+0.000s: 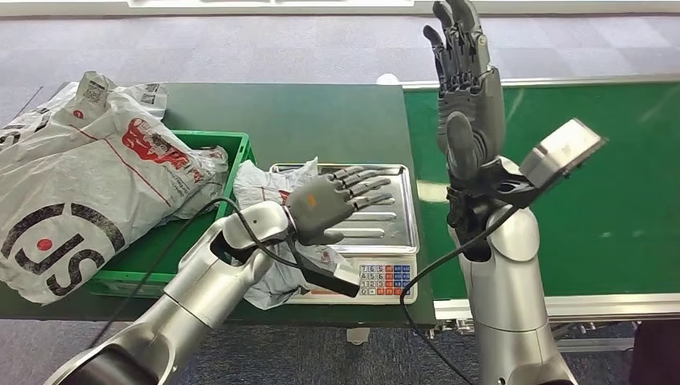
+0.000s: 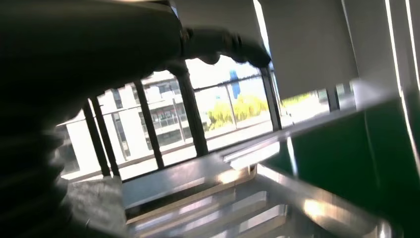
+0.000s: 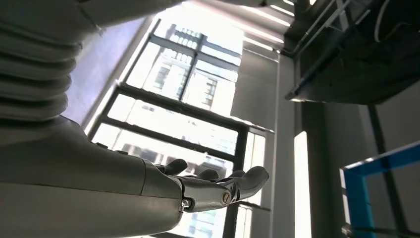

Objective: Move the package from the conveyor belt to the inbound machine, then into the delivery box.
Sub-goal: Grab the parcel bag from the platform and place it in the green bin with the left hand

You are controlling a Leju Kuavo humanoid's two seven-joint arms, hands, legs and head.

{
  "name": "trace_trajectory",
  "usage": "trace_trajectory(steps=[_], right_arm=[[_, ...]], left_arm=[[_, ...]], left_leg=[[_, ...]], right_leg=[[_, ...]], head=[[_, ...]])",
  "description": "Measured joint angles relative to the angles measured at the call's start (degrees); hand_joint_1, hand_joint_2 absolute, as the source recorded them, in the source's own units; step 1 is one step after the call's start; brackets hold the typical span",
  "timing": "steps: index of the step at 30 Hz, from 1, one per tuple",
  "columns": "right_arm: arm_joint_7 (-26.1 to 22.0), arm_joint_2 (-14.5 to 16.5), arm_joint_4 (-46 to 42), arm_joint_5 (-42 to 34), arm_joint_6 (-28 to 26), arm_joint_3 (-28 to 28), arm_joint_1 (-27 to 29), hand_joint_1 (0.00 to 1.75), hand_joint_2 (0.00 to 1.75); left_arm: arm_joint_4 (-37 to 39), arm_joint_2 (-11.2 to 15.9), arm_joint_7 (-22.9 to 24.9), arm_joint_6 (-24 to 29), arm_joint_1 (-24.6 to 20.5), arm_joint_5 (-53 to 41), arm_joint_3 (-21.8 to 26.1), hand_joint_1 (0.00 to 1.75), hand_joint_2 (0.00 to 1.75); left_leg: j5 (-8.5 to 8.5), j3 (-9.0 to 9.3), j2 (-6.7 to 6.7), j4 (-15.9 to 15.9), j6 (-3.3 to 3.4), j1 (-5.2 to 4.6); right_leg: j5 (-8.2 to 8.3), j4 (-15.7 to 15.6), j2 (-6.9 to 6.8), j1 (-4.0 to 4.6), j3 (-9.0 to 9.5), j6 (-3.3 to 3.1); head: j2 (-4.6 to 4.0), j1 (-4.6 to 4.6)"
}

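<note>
- Your left hand (image 1: 333, 204) hovers empty, fingers spread, above the scale (image 1: 385, 233); lower it onto the crumpled package (image 1: 273, 233) beside it.
- Keep the right hand (image 1: 467, 88), raised, spread and empty, clear.

Silver arms, dark grey hands: left hand (image 1: 325, 207), right hand (image 1: 469, 96). Black cables along forearms, smooth silver wrist covers.

The big white bag (image 1: 76, 188) at the left, lying over the green crate (image 1: 196, 233), carries large black letters reading "JS" and a red logo too creased to read. The scale's keypad (image 1: 384, 278) shows digits 0–9.
</note>
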Motion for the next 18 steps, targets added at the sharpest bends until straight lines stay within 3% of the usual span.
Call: trace_trajectory(steps=[3, 7, 18], right_arm=[[-1.1, -0.3, -4.0, 0.6, 0.0, 0.0, 1.4, 0.00, 1.75], [-1.5, -0.5, -6.7, 0.8, 0.0, 0.0, 2.2, 0.00, 1.75], [-1.6, -0.7, -8.7, 0.9, 0.0, 0.0, 2.8, 0.00, 1.75]], left_arm=[[5.8, 1.4, 0.4, 0.9, -3.3, 5.3, -7.7, 0.00, 1.75], [9.8, 2.3, 0.7, 1.0, -5.9, 9.2, -12.9, 0.00, 1.75], [13.1, 2.8, 0.7, 1.5, -8.3, 9.5, -16.5, 0.00, 1.75]], left_leg=[[-0.14, 0.23, 0.60, 0.0, 0.11, -0.15], [0.05, 0.21, 0.13, -0.1, -0.03, -0.09], [0.14, 0.25, 0.01, -0.1, -0.13, -0.04]], right_leg=[[0.03, 0.0, 0.56, -0.03, -0.10, 0.07], [-0.06, 0.0, 0.01, 0.11, -0.01, -0.02], [-0.04, 0.0, -0.07, 0.15, 0.04, -0.05]], head=[[0.00, -0.04], [0.00, -0.03], [0.00, -0.03]])
